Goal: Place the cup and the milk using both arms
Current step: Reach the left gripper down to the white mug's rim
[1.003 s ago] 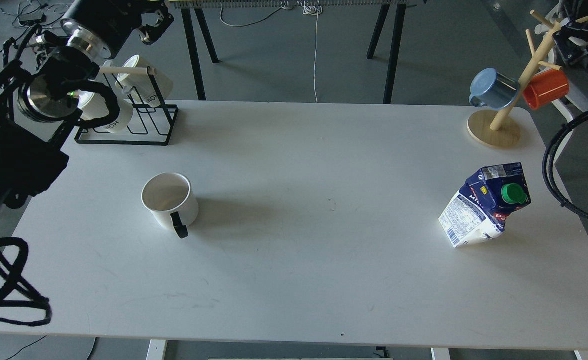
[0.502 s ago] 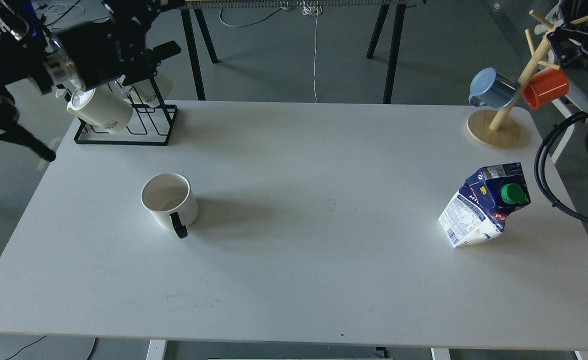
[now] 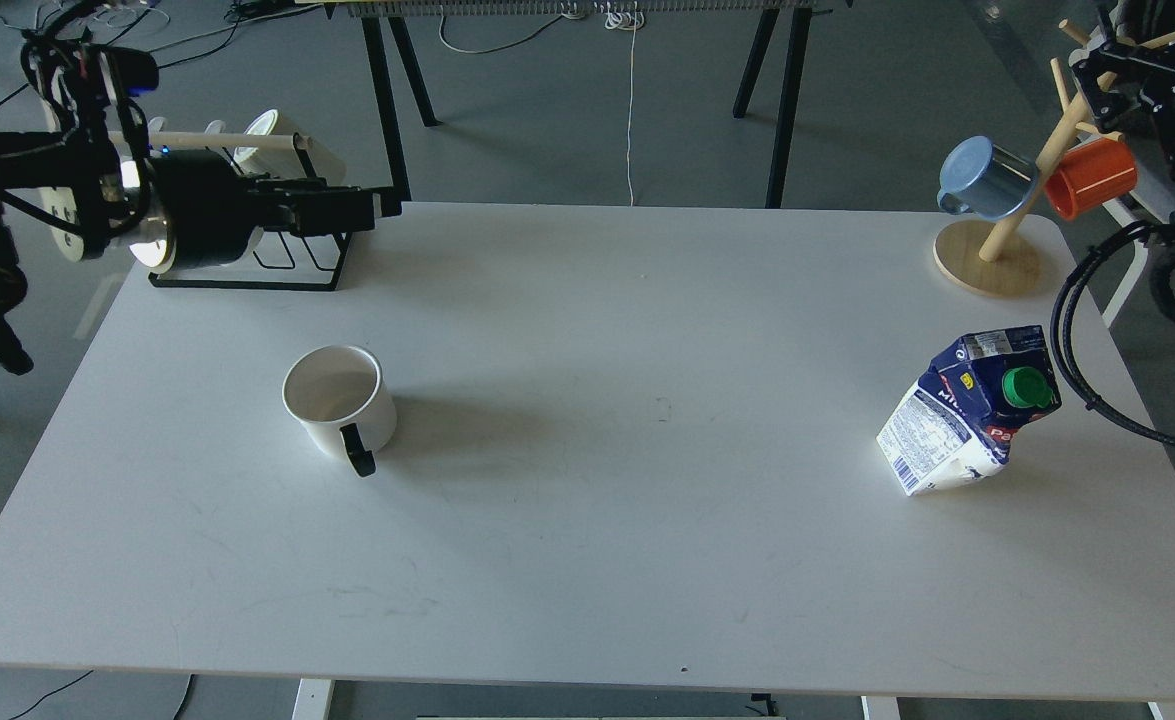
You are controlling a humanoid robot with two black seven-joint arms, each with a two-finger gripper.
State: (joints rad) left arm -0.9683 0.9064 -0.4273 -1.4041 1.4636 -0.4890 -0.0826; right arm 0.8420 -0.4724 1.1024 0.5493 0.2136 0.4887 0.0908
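A white cup with a black handle stands upright on the left half of the white table, handle towards me. A dented blue and white milk carton with a green cap stands tilted near the right edge. My left gripper reaches in from the left at the table's back edge, pointing right, well behind the cup and apart from it. Its dark fingers cannot be told apart. My right gripper is at the top right corner by the mug tree, far behind the carton, and its state is unclear.
A black wire rack with white cups stands at the back left, partly behind my left arm. A wooden mug tree with a blue mug and an orange mug stands at the back right. Black cables hang past the right edge.
My left arm has swung down and right, from raised above the rack to level at the table's back edge. My right arm shifted slightly. The cup and carton have not moved.
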